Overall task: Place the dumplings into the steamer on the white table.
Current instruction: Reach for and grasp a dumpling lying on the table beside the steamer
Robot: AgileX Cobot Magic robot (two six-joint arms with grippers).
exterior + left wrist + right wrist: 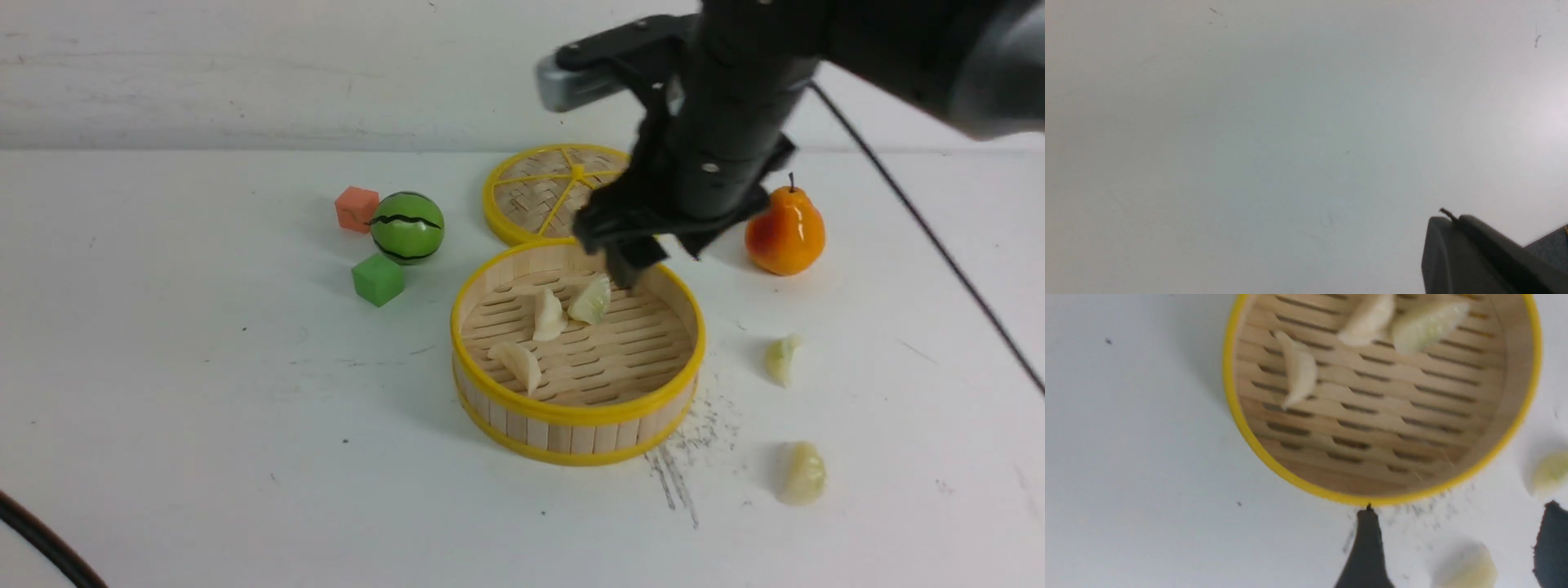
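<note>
Lid: far side was partly covered by the right arm (735, 106), blurred in the front view; woven lid (535, 192) lay just behind the steamer.
Right pincer (1457, 543): stood open, nothing between its fingers; tips blurred.
Left pincer (1447, 218): closed, cut off by the wrist view's edge, nothing seen held.
Dumplings in steamer: three, one near the left wall (519, 366), two close together (549, 315) (591, 300).
Dumplings outside: two on the counter, right of the steamer, one farther (782, 359), one nearer (803, 474); both cut off in the right wrist view.
Steamer (580, 415): open-topped, rim unbroken where visible; bare floor toward its right side.
Clearance: wide bare counter on the left; green cube (378, 279), watermelon (407, 227) and orange cube (357, 209) stood left of the lid, pear (785, 232) right.
Counter (204, 408): white, scuffed beside the steamer.
Room: pale wall (245, 73) behind.
</note>
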